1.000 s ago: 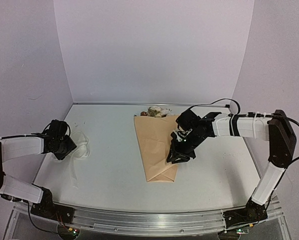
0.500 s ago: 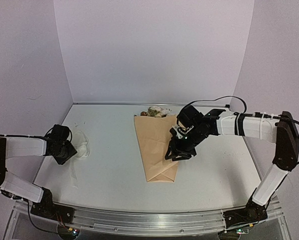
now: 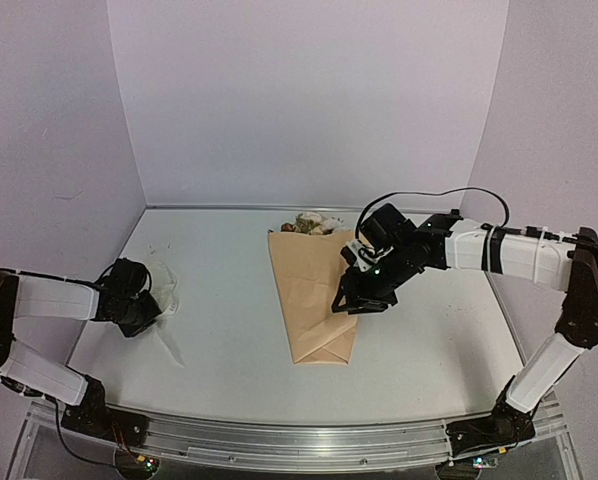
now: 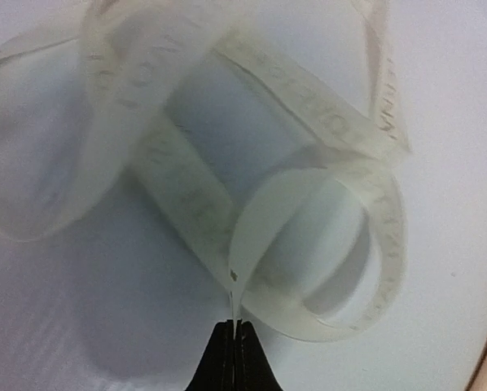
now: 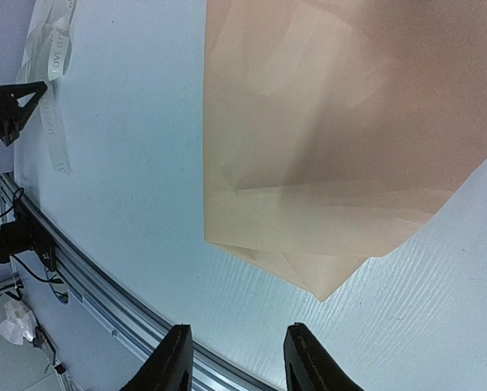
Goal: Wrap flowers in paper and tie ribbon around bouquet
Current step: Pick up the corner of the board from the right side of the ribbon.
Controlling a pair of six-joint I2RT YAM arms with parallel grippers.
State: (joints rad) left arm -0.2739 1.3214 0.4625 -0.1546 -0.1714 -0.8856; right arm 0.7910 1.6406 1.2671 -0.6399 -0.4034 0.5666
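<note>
My left hand [image 3: 144, 308] rests at the surface's [image 3: 219, 350] left side by the ribbon [image 3: 167, 292]; from above, my right hand [image 3: 357, 298] hangs over the bouquet [image 3: 309, 300], flowers [image 3: 314, 222] at its far end. Left wrist view: my fingertips [image 4: 223, 362] are pressed together, pinching a ribbon loop. Right wrist view: my fingers [image 5: 174, 362] are spread above the paper's [image 5: 333, 122] narrow end.

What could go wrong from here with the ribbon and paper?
The left gripper pinches the ribbon only at its fingertips, so it may slip out when pulled. The ribbon lies in overlapping loops, which could snag or knot. The right gripper is open and holds nothing, so the paper may unfold.
</note>
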